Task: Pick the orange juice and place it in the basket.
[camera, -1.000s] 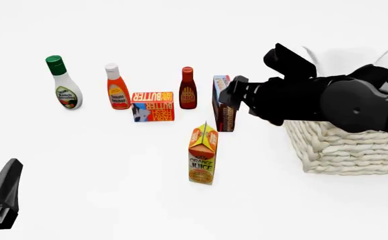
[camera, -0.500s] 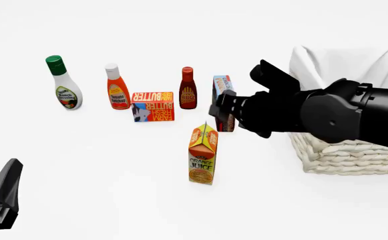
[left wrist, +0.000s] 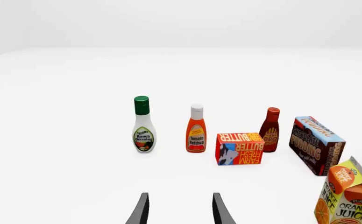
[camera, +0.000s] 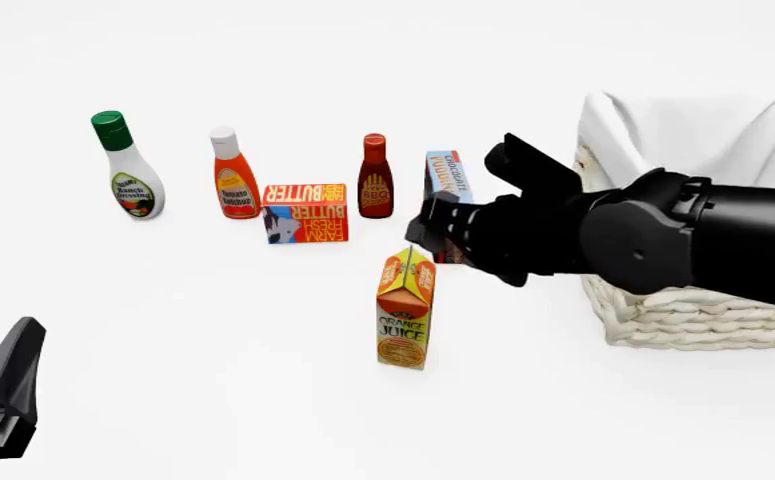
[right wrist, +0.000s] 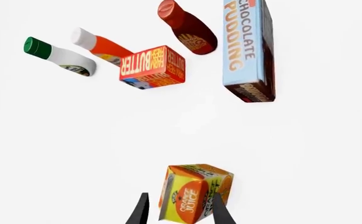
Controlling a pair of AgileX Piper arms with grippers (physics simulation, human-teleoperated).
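The orange juice (camera: 405,310) stands upright mid-table, an orange and yellow gable-top carton. It also shows at the edge of the left wrist view as the orange juice (left wrist: 348,197). My right gripper (camera: 430,228) hovers open just above and behind the carton's top. In the right wrist view the orange juice (right wrist: 196,193) sits between the two open fingers (right wrist: 142,211), not touching them. The basket (camera: 681,310), cream wicker with a white cloth liner, stands at the right, partly hidden by the right arm. My left gripper (camera: 0,395) rests at the near left, open and empty (left wrist: 181,212).
Behind the carton stands a row: a ranch dressing bottle (camera: 127,170), a tomato ketchup bottle (camera: 234,180), a butter box (camera: 304,212), a dark BBQ bottle (camera: 375,180) and a chocolate pudding box (camera: 447,175) close to the right gripper.
The right arm has swung left and down from in front of the basket toward the carton's top, uncovering the liner. The left arm and the carton have not moved.
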